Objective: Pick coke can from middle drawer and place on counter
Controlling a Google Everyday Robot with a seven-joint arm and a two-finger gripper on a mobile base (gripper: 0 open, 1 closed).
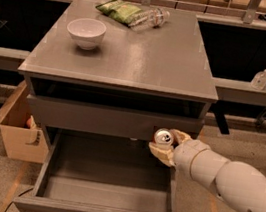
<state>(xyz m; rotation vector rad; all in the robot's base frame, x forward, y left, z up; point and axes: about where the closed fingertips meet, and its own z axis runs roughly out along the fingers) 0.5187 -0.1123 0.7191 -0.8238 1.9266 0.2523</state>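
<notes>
The middle drawer (106, 174) is pulled open below the counter (146, 59), and its grey floor is bare. My gripper (164, 142) is at the drawer's back right corner, just in front of the drawer front above. It is shut on the coke can (163, 136), whose silver top with pull tab faces up. The can is held above the drawer floor, near the level of the drawer's top edge. My pale arm (226, 182) reaches in from the lower right.
On the counter stand a white bowl (86, 32), a green snack bag (119, 10) and a clear plastic bottle (148, 18). A cardboard box (15, 129) sits on the floor at left. A small bottle (261, 78) stands on the shelf at right.
</notes>
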